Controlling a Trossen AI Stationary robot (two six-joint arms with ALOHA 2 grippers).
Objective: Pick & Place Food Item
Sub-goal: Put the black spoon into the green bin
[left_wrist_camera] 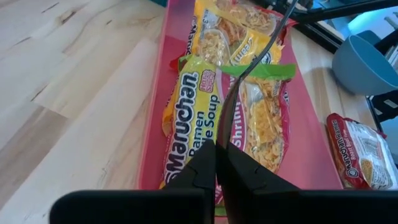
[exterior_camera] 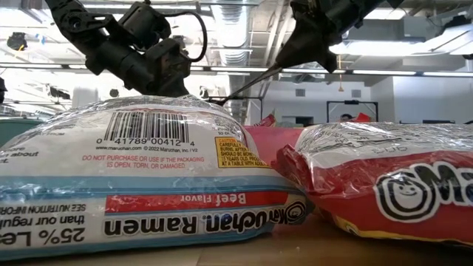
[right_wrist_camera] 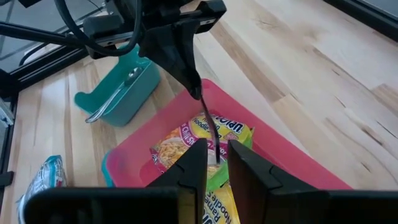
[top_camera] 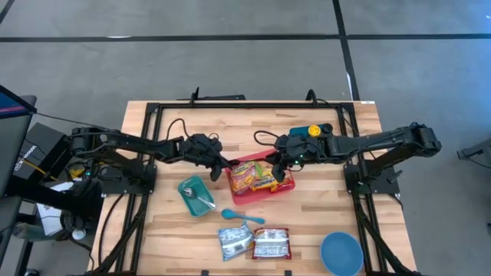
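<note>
A pink tray (top_camera: 257, 197) at the table's middle holds several ramen packets (left_wrist_camera: 193, 106) lying flat. A thin dark strip (right_wrist_camera: 210, 127) arches above the tray from one gripper to the other. My left gripper (left_wrist_camera: 217, 149) is over the tray's left end, shut on one end of the strip. My right gripper (right_wrist_camera: 217, 163) hangs over the tray's right part, its fingers close together around the strip's other end. In the high view the left gripper (top_camera: 225, 166) and the right gripper (top_camera: 275, 163) face each other across the tray. My left gripper pinches the strip's end (left_wrist_camera: 225, 138) between its two fingertips, slanting down from the table's left. The strip rises from the tips in a curve, clear of the packets. My right gripper has the strip's other end (right_wrist_camera: 217, 155) between its two fingers, slanting down from the table's right. The strip runs from there down to the left gripper's tips (right_wrist_camera: 198, 90), above the tray.
A teal container with a spoon (top_camera: 196, 195) stands left of the tray. A blue scoop (top_camera: 242, 217), two more ramen packets (top_camera: 234, 241) (top_camera: 271, 243) and a blue bowl (top_camera: 341, 253) lie toward the near edge. A black frame (top_camera: 245, 107) borders the far side.
</note>
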